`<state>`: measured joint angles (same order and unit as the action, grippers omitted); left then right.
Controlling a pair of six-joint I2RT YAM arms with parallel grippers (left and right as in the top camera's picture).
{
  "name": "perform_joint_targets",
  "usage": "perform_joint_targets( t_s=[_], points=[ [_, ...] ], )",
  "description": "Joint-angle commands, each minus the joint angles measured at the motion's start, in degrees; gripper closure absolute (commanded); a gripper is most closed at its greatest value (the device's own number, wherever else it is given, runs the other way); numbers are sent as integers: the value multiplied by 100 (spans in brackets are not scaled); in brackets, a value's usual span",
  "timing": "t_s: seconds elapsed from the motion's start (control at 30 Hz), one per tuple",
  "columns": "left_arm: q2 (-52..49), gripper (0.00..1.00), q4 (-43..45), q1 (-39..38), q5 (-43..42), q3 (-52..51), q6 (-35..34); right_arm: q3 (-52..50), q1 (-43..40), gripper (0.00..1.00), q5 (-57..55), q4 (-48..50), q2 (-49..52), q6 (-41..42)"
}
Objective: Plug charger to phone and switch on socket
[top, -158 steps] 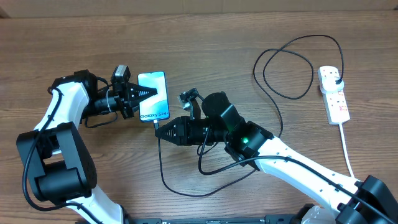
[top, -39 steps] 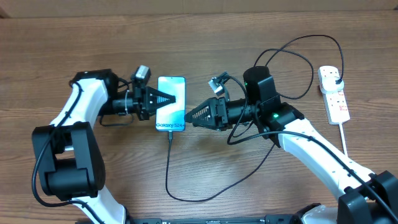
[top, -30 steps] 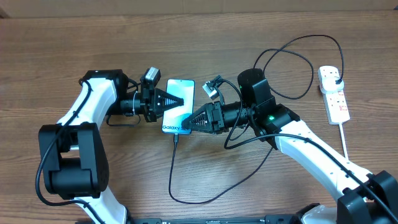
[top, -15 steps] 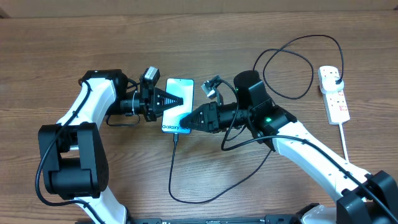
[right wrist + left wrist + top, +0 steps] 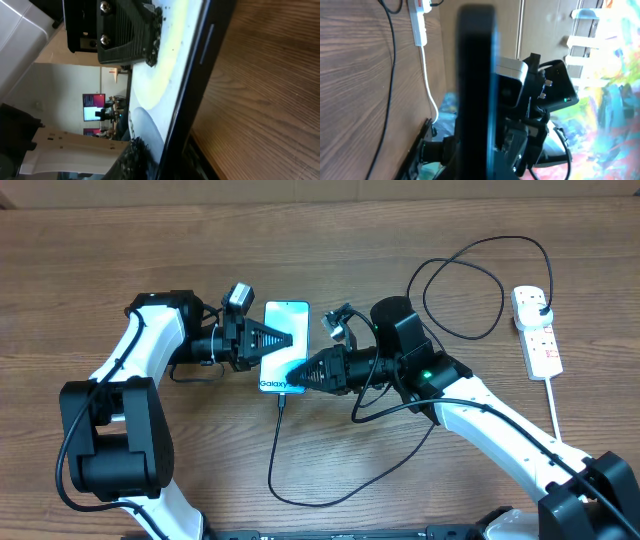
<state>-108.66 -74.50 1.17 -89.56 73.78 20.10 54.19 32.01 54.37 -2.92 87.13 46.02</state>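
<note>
The phone (image 5: 288, 328), light blue screen up, sits between both arms in the overhead view. My left gripper (image 5: 272, 340) is shut on its left edge; in the left wrist view the phone (image 5: 475, 90) shows edge-on as a dark bar. My right gripper (image 5: 293, 375) is closed over its lower right corner, one finger on the screen (image 5: 172, 80) and one under the edge. The charger cable (image 5: 272, 450) runs from the phone's bottom end in a long loop to its black plug (image 5: 540, 302) in the white socket strip (image 5: 541, 348).
The cable makes a big loop (image 5: 470, 280) on the wooden table at the back right, just left of the strip. The strip's thick white cord (image 5: 560, 430) runs toward the front right edge. The strip also shows in the left wrist view (image 5: 420, 20).
My left gripper carried the phone to the right, toward the middle. My right gripper moved right and closed onto its lower right corner. The cable trailed along with the phone.
</note>
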Motion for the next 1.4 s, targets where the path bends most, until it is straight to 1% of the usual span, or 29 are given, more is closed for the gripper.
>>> perform_joint_targets(
  t_s=[0.0, 0.03, 0.07, 0.1, 0.2, 0.23, 0.33, 0.4, 0.5, 0.6, 0.8, 0.83, 0.97, 1.2, 1.37],
  points=[
    [48, 75, 160, -55, 87, 11, 177, 98, 39, 96, -227, 205, -33, -264],
    [48, 69, 223, -55, 105, 11, 177, 98, 39, 96, -227, 205, -33, -264],
    [48, 60, 317, -55, 114, 11, 177, 98, 39, 96, -225, 208, -33, -264],
    [48, 54, 409, -55, 125, 11, 177, 98, 39, 96, -227, 205, -33, -264],
    [48, 30, 678, -37, 127, 11, 173, 98, 39, 96, -227, 203, -33, -308],
    [48, 23, 769, -35, 127, 11, 173, 98, 39, 96, -227, 203, -33, -308],
    [48, 8, 1058, 17, 146, 11, 157, 98, 39, 96, -227, 197, -33, -426],
    [48, 2, 1235, 114, 175, 11, 44, 98, 39, 96, -229, 83, -33, -588],
    [48, 0, 1412, 295, 365, 11, -105, 98, 39, 96, -437, -315, -33, -610],
    [48, 0, 1497, 501, 811, 11, -205, 98, 39, 96, -817, -852, -33, -785],
    [48, 0, 1517, 861, 2315, 11, -531, 96, 39, 96, -1921, -2175, -33, -1373],
    [46, 0, 1519, 894, 2861, 11, -557, 90, 39, 96, -2258, -2531, -33, -1510],
    [46, 0, 1521, 876, 3836, 11, -557, 68, 39, 97, -2745, -3088, -33, -1635],
    [46, 0, 1543, 846, 4835, 11, -555, -188, 39, 96, -3042, -3136, -28, -1631],
    [46, 0, 1543, 846, 5333, 11, -555, -402, 39, 96, -3036, -2990, 37, -1626]
  ],
)
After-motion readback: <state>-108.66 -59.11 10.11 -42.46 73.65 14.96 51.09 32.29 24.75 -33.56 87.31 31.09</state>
